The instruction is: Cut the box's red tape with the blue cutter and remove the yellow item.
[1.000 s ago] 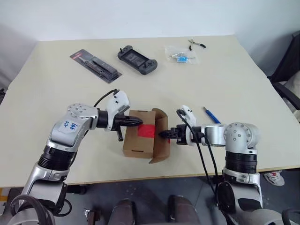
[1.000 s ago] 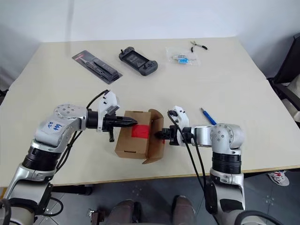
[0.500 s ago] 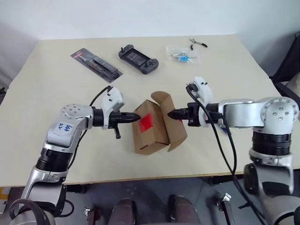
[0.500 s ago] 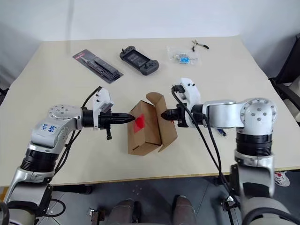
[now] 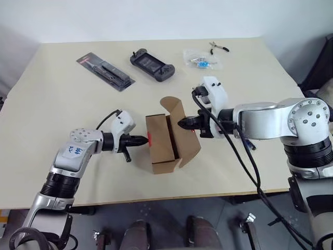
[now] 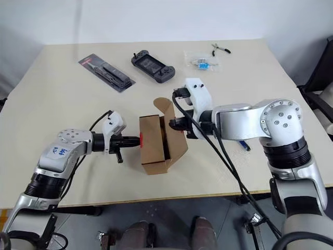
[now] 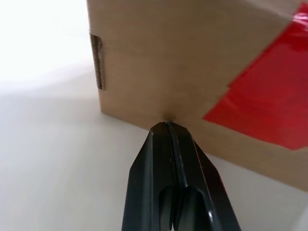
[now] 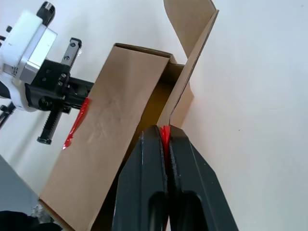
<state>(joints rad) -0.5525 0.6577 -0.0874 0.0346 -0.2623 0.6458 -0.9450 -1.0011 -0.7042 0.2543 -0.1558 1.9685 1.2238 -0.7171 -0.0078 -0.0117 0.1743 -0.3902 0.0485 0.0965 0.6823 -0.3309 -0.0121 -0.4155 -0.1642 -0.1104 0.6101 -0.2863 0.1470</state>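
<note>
While right gripper [image 6: 174,124] pinches open flap of box [image 5: 158,140], fingers closed on its edge, left gripper [image 5: 145,139] sits shut, tip against red tape [image 7: 269,101] face. Box mid-table between arms. Yellow item probably inside, hardly visible. Blue cutter [image 5: 248,145] beyond right forearm.

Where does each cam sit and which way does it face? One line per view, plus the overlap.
Left eye, right eye: on the head, looking forward and down over the table; both arms show, left gripper and right gripper either side of the box.
Left wrist: looks along its shut fingers, tip against the box wall beside the red tape.
Right wrist: looks along its fingers, pinched on a flap; the left gripper shows beyond the box.
Shared: box and red tape in all views.
</note>
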